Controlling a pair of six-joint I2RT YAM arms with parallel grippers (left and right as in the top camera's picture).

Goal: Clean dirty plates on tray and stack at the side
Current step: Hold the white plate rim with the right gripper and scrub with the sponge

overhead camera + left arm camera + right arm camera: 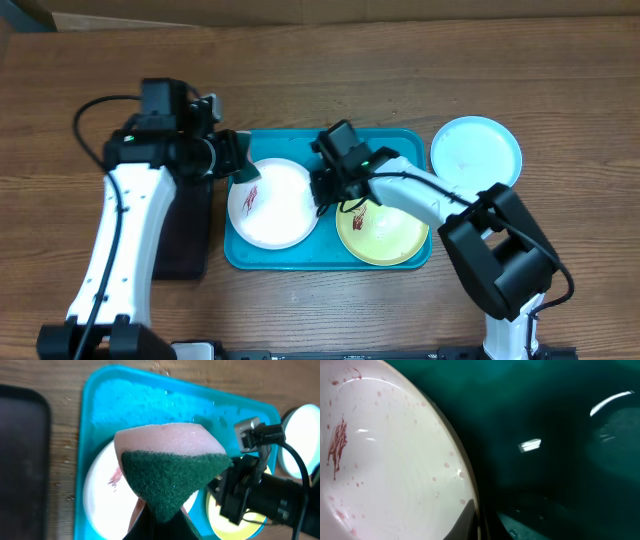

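The turquoise tray (400,136) holds the white plate (280,210) on the left and the yellow-green plate (390,238) on the right, both with red-brown smears. The pale blue plate (476,152) lies on the table beyond the tray's right end. My left gripper (238,165) is shut on a pink and green sponge (170,465) held high above the white plate's (97,495) upper-left edge. My right gripper (322,190) is shut on the white plate's right rim (470,490), one finger inside the plate and one outside over the tray (545,435).
A dark brown-black tray (190,235) lies on the table left of the turquoise tray, under my left arm; it also shows in the left wrist view (22,460). My right arm crosses above the yellow-green plate (235,527).
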